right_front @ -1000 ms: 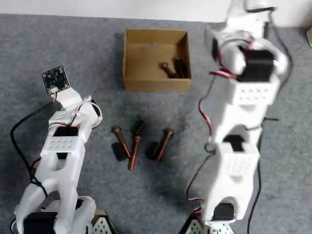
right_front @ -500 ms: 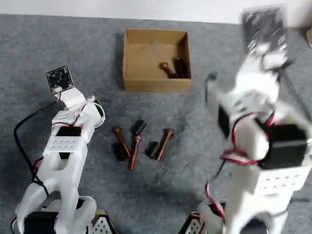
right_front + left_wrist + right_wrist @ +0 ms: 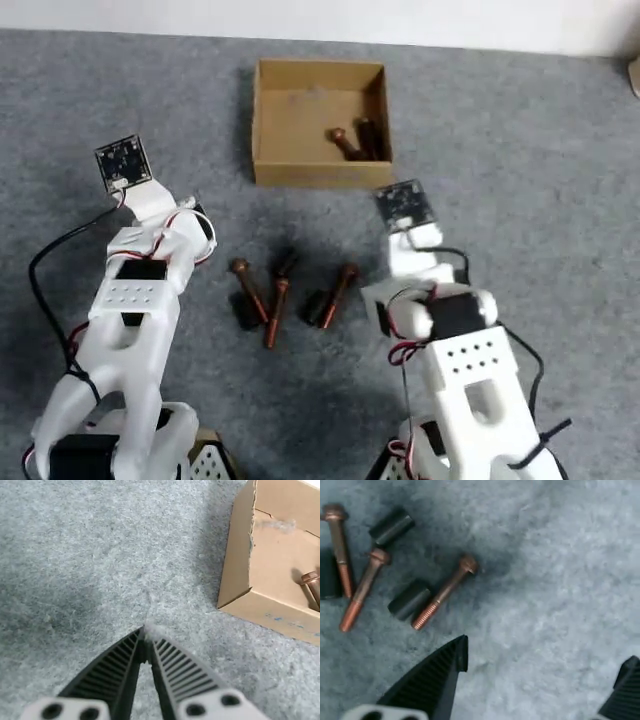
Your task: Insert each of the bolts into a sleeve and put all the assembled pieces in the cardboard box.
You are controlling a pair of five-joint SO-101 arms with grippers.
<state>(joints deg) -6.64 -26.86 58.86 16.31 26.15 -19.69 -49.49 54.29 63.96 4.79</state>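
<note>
The right pincer (image 3: 545,652), wide open and empty, has swung back from the cardboard box (image 3: 318,172) to the nearest loose bolt (image 3: 445,594), probably for another pickup.

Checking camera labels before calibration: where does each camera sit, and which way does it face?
High: fixed overhead, looking down at cardboard box, loose bolts, sleeves; left arm and right arm show.
Left wrist: on left arm, facing carpet and the box's corner; shut left tool shows.
Right wrist: on right arm, facing down at bolts and sleeves; open right tool shows.
Shared: high and left wrist share the box; high and right wrist the loose bolts.
</note>
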